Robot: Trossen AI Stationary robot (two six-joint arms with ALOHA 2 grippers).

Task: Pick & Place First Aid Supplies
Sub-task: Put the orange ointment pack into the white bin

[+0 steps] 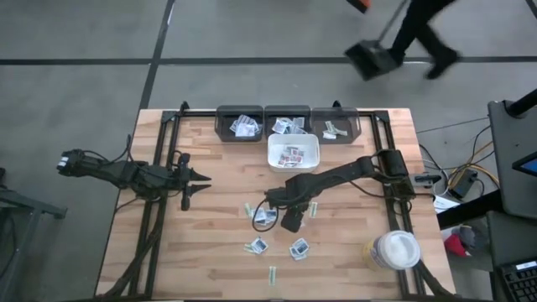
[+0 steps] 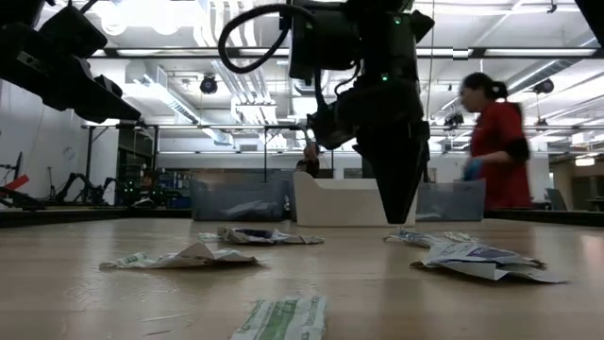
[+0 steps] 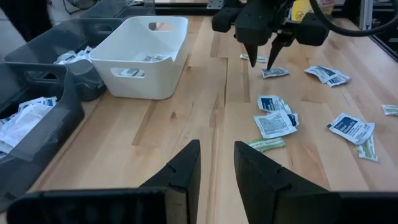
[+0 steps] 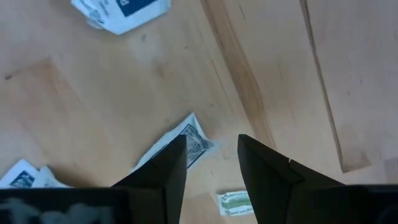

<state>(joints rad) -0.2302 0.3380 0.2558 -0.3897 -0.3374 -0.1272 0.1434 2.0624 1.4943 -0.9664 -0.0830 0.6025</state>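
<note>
- Right gripper (image 4: 211, 162), fingers spread and empty, hangs just over a small flat packet (image 4: 180, 144) at mid-table.
- The packet looks light, thin and crinkly; best pinched at a raised edge.
- Left gripper (image 3: 216, 163) waits apart, parted, empty.
- White tray (image 1: 312, 149) lies beyond.

Floor (image 1: 252, 33): grey concrete, dark seams crossing it.
Ceiling lights (image 2: 236, 52): glowing in long strips.
Person (image 2: 491, 142): walking past behind the table.

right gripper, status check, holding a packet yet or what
Right gripper open, low over the table, nothing held. Packet lies flat by its fingertips. Left gripper idle at table's left, jaws apart. Other packets lie close by, nothing blocking.
</note>
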